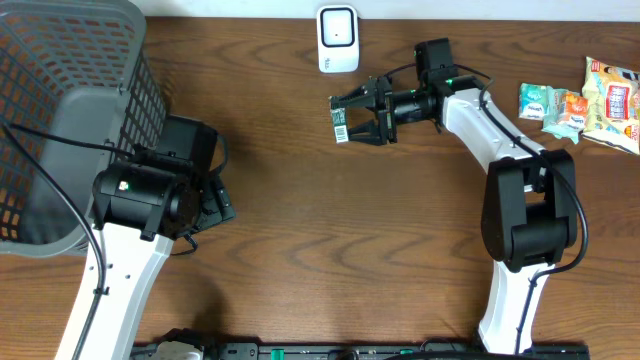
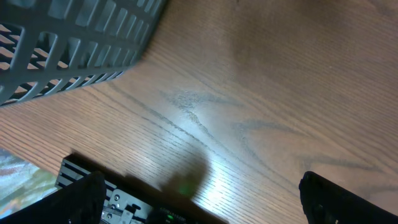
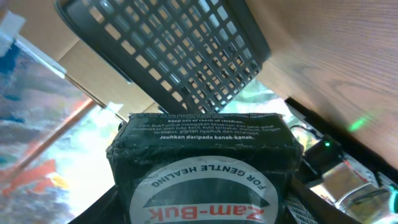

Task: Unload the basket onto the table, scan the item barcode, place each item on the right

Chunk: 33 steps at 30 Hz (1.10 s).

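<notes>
The item is a dark green Zam-Buk box (image 1: 340, 121) with a barcode label facing up in the overhead view. My right gripper (image 1: 347, 118) is shut on it, holding it above the table just below the white scanner (image 1: 338, 38). In the right wrist view the box (image 3: 202, 155) fills the lower middle between the jaws of the right gripper (image 3: 202, 208), its round white label upside down. My left gripper (image 1: 213, 197) is open beside the basket. In the left wrist view the left gripper (image 2: 211, 200) has only bare wood between its fingers.
A large grey mesh basket (image 1: 60, 120) lies tilted at the far left, and its wall shows in the left wrist view (image 2: 68, 43). Several snack packets (image 1: 585, 100) lie at the right edge. The table's front rail (image 2: 124, 199) shows under the left gripper.
</notes>
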Each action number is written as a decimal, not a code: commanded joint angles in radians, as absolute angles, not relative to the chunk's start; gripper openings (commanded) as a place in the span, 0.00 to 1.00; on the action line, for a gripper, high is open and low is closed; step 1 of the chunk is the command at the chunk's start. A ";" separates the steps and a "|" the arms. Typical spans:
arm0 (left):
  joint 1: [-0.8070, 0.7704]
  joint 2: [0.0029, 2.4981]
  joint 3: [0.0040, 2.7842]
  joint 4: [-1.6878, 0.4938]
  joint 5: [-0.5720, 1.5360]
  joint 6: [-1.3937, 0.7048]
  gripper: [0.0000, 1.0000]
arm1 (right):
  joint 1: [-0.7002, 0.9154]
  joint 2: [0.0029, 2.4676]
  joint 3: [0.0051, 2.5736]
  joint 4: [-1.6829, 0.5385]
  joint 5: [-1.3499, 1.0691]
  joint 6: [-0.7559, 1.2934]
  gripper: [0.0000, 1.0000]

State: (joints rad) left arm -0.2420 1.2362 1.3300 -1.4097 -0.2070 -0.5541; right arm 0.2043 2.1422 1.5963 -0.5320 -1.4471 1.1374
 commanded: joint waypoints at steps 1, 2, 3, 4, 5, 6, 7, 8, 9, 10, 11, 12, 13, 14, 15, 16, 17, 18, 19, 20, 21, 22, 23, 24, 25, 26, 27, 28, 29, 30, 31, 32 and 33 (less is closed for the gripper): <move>-0.237 1.234 1.330 -1.412 -0.202 -0.567 0.98 | 0.196 2.131 1.616 -0.500 -1.467 1.287 0.55; -0.237 1.234 1.330 -1.412 -0.202 -0.567 0.98 | 0.196 2.131 1.616 -0.488 -1.458 1.318 0.55; -0.237 1.234 1.330 -1.412 -0.202 -0.567 0.98 | 0.196 2.131 1.616 -0.478 -1.450 1.340 0.55; -0.237 1.234 1.330 -1.412 -0.202 -0.567 0.98 | 0.196 2.131 1.616 -0.456 -1.440 1.372 0.55; -0.237 1.234 1.330 -1.412 -0.202 -0.567 0.98 | 0.196 2.132 1.616 -0.433 -1.434 1.401 0.55; -0.237 1.234 1.330 -1.412 -0.202 -0.567 0.98 | 0.196 2.131 1.616 -0.405 -1.426 1.438 0.55; -0.237 1.234 1.330 -1.412 -0.202 -0.567 0.98 | 0.196 2.131 1.616 -0.385 -1.418 1.464 0.55; -0.237 1.234 1.330 -1.412 -0.202 -0.567 0.98 | 0.196 2.131 1.616 -0.359 -1.405 1.502 0.55; -0.237 1.234 1.330 -1.412 -0.202 -0.567 0.98 | 0.196 2.132 1.616 -0.337 -1.393 1.534 0.55; -0.237 1.234 1.330 -1.412 -0.202 -0.567 0.98 | 0.196 2.131 1.616 -0.311 -1.378 1.564 0.55; -0.237 1.234 1.330 -1.412 -0.202 -0.567 0.98 | 0.196 2.131 1.616 -0.280 -1.361 1.596 0.55; -0.237 1.234 1.330 -1.412 -0.202 -0.567 0.97 | 0.196 2.131 1.616 -0.256 -1.350 1.614 0.55; -0.237 1.234 1.330 -1.412 -0.202 -0.567 0.98 | 0.196 2.131 1.616 -0.234 -1.344 1.629 0.55; -0.237 1.234 1.330 -1.412 -0.202 -0.567 0.97 | 0.196 2.131 1.616 -0.216 -1.343 1.642 0.55; -0.237 1.234 1.330 -1.412 -0.202 -0.567 0.98 | 0.197 2.131 1.616 -0.205 -1.343 1.649 0.55; -0.237 1.234 1.330 -1.412 -0.202 -0.567 0.98 | 0.197 2.131 1.616 -0.195 -1.343 1.654 0.55; -0.237 1.234 1.330 -1.412 -0.202 -0.567 0.98 | 0.198 2.132 1.616 -0.191 -1.342 1.654 0.55; -0.237 1.234 1.330 -1.412 -0.202 -0.567 0.98 | 0.198 2.131 1.616 -0.191 -1.341 1.653 0.55; -0.237 1.234 1.330 -1.412 -0.202 -0.567 0.98 | 0.198 2.131 1.616 -0.191 -1.341 1.653 0.55; -0.237 1.234 1.330 -1.412 -0.202 -0.567 0.98 | 0.198 2.131 1.616 -0.191 -1.341 1.653 0.55; -0.237 1.234 1.330 -1.412 -0.202 -0.567 0.98 | 0.198 2.131 1.616 -0.191 -1.341 1.652 0.55; -0.237 1.234 1.330 -1.412 -0.202 -0.567 0.98 | 0.198 2.132 1.616 -0.191 -1.341 1.652 0.55; -0.237 1.234 1.330 -1.412 -0.202 -0.567 0.98 | 0.198 2.131 1.616 -0.191 -1.341 1.652 0.55; -0.237 1.234 1.330 -1.412 -0.202 -0.567 0.98 | 0.198 2.131 1.616 -0.191 -1.341 1.652 0.56; -0.237 1.234 1.330 -1.412 -0.202 -0.567 0.98 | 0.198 2.131 1.616 -0.191 -1.341 1.652 0.56; -0.237 1.234 1.330 -1.412 -0.202 -0.567 0.98 | 0.198 2.131 1.616 -0.191 -1.340 1.652 0.55; -0.237 1.234 1.330 -1.412 -0.202 -0.567 0.98 | 0.198 2.131 1.616 -0.191 -1.338 1.647 0.56; -0.237 1.234 1.330 -1.412 -0.202 -0.567 0.98 | 0.198 2.131 1.616 -0.191 -1.336 1.644 0.56; -0.237 1.234 1.330 -1.412 -0.202 -0.567 0.98 | 0.198 2.132 1.616 -0.191 -1.335 1.642 0.56; -0.237 1.234 1.330 -1.412 -0.202 -0.567 0.98 | 0.198 2.131 1.616 -0.191 -1.335 1.641 0.56; -0.237 1.234 1.330 -1.412 -0.202 -0.567 0.98 | 0.198 2.131 1.616 -0.191 -1.335 1.639 0.56; -0.237 1.234 1.330 -1.412 -0.202 -0.567 0.97 | 0.199 2.131 1.616 -0.191 -1.335 1.636 0.56; -0.237 1.234 1.330 -1.412 -0.202 -0.567 0.98 | 0.199 2.131 1.616 -0.191 -1.335 1.633 0.56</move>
State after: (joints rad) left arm -0.2420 1.2362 1.3300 -1.4097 -0.2073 -0.5541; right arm 0.2005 2.1422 1.5978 -0.1928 -1.3258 1.6360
